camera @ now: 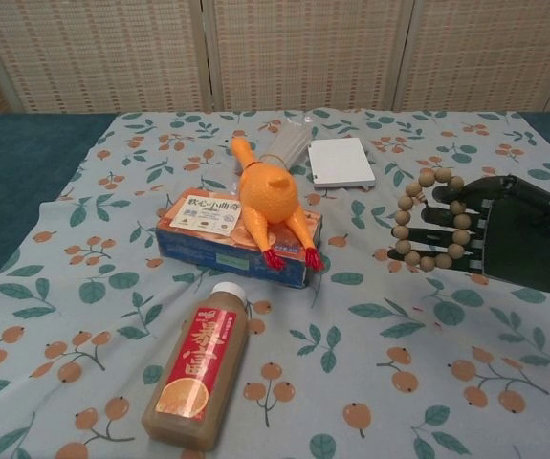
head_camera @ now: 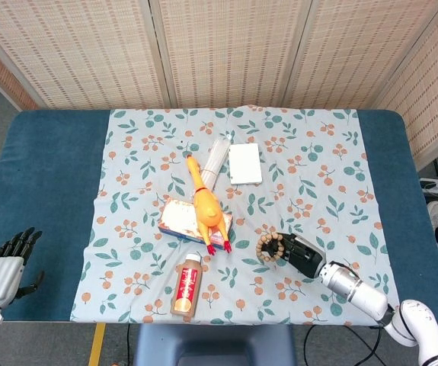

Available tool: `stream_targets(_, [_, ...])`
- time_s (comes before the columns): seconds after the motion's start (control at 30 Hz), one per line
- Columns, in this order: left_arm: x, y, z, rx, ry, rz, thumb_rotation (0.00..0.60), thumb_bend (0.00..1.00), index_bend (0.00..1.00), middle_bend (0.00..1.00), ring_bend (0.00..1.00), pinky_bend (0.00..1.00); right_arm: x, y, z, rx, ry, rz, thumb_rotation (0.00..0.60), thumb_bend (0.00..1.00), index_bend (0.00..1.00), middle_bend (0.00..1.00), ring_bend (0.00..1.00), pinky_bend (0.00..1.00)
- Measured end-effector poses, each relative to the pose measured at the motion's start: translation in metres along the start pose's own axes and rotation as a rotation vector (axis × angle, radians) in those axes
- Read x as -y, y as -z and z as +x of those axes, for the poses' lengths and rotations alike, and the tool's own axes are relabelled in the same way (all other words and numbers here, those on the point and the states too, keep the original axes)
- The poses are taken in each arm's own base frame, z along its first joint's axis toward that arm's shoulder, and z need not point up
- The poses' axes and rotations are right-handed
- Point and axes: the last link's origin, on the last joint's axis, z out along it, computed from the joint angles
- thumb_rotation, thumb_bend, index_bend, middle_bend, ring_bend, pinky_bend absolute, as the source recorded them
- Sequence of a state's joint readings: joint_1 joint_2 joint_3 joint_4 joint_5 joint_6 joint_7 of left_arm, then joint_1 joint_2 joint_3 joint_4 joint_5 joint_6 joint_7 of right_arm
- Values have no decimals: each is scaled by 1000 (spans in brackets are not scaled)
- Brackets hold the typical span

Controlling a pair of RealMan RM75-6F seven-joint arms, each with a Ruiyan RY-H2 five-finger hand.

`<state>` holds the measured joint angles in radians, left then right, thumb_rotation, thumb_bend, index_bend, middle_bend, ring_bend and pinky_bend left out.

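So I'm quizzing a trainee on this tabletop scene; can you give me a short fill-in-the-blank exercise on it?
1. The right hand holds a loop of wooden ____ on its fingers.
2. The rubber chicken lies on top of a ____.
3. The juice bottle lies on its ____, white cap on.
4. The left hand rests off the floral ____, holding nothing.

Missing words: beads; box; side; cloth

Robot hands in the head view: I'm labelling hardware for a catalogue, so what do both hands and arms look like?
The right robot hand is black, on a silver cylindrical forearm with a white joint. The left robot hand has a silvery-white back and black fingers.
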<state>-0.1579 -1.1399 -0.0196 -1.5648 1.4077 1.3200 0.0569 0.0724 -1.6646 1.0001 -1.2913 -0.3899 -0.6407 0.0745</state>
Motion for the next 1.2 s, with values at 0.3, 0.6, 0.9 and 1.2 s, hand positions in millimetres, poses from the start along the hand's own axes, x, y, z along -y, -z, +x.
stream_targets(0.3, [-1, 1, 1, -2, 0, -3, 600, 427, 0, 0, 0, 148, 3, 0, 2, -19, 50, 9, 600, 1000, 604, 608, 252, 163])
stream_targets(0.6, [-1, 2, 2, -6, 0, -7, 600, 426, 0, 0, 0, 148, 21, -6, 21, -258, 385, 117, 600, 1000, 678, 666, 299, 199])
stream_targets(0.9, [-4, 2, -1, 6, -7, -14, 600, 426, 0, 0, 0, 148, 52, -6, 51, -535, 1202, 16, 600, 1000, 629, 666, 281, 166])
stream_targets(1.2, [-4, 1, -3, 13, -12, -9, 600, 427, 0, 0, 0, 148, 43, -4, 84, -553, 1874, -252, 600, 1000, 535, 634, 211, 56])
